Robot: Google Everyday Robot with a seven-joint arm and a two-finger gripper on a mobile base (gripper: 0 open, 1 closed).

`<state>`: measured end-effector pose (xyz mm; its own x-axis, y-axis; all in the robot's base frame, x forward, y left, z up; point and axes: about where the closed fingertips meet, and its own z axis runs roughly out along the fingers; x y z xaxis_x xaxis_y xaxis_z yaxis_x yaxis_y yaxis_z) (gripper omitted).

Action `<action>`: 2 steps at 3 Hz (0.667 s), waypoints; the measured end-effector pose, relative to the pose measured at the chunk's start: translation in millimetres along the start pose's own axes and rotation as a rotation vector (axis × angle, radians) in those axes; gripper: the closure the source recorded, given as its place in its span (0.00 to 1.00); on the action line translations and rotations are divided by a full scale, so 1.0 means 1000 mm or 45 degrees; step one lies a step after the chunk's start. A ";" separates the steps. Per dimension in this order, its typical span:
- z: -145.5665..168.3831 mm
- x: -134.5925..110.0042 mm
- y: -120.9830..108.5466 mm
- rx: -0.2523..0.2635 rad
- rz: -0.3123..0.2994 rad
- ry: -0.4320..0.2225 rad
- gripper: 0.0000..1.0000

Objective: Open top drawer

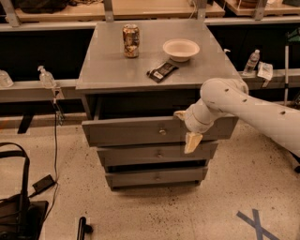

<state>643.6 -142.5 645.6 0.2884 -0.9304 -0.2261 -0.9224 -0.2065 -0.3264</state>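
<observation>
tool (186, 127) seemingly at top drawer (131, 131) edge

Your gripper (186, 127), at 3 o'clock on the top drawer (136, 132), covers part of its front | arm (262, 112) cut off at 4 o'clock edge | bag (11, 213) cropped at 8 o'clock

Speckled pale floor (140, 211) marked with a blue tape cross (255, 222); a grey worktop (117, 70) stands before a long low shelf (28, 89) and a wooden bench (154, 7); the gripper (186, 129) hangs below the worktop's front edge
</observation>
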 end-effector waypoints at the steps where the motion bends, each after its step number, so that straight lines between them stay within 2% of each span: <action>1: -0.013 -0.007 0.019 0.010 -0.007 -0.010 0.35; 2: -0.029 -0.008 0.050 0.001 0.024 -0.021 0.35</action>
<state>587.7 -154.1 658.2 0.2755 -0.9289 -0.2474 -0.9273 -0.1890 -0.3230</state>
